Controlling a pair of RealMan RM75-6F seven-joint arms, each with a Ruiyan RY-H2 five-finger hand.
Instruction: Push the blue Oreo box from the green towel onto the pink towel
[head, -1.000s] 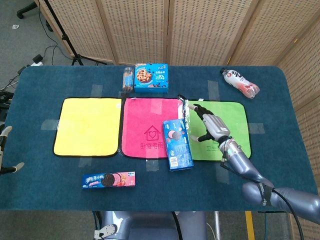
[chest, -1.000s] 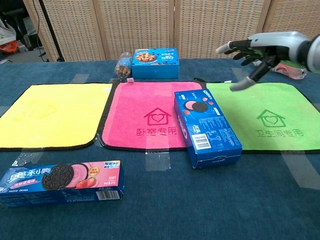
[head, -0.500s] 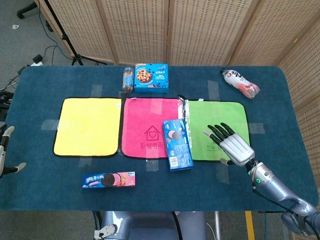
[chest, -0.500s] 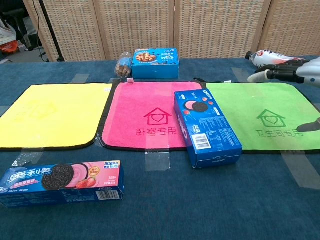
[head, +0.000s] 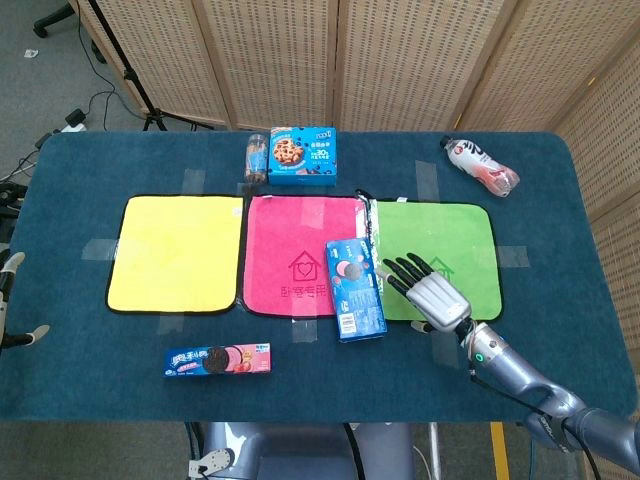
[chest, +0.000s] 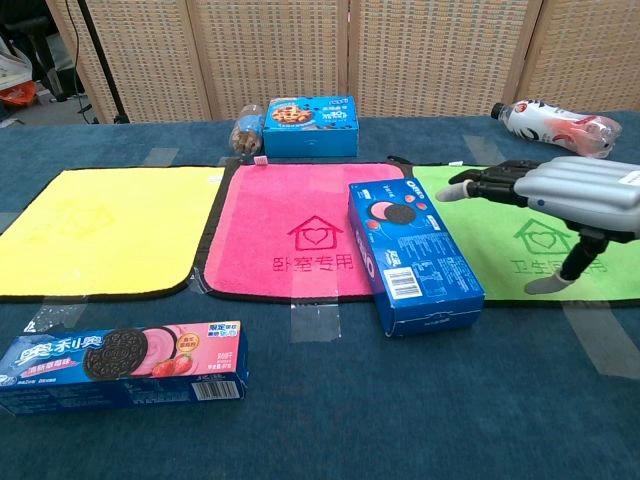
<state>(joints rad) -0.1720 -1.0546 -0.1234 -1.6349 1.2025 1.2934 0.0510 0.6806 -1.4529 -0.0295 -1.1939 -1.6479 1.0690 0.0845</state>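
The blue Oreo box (head: 355, 288) lies flat at centre frame in the head view, its long axis running top to bottom with a slight tilt. Its upper part straddles the seam between the pink towel (head: 302, 255) and the green towel (head: 450, 240), and its lower end sticks out onto the blue tabletop (head: 90, 160). The right hand (head: 430, 293) hovers just right of the box over the green towel, fingers (chest: 480, 184) spread wide toward it, holding nothing. The left hand is at the far left edge of the head view.
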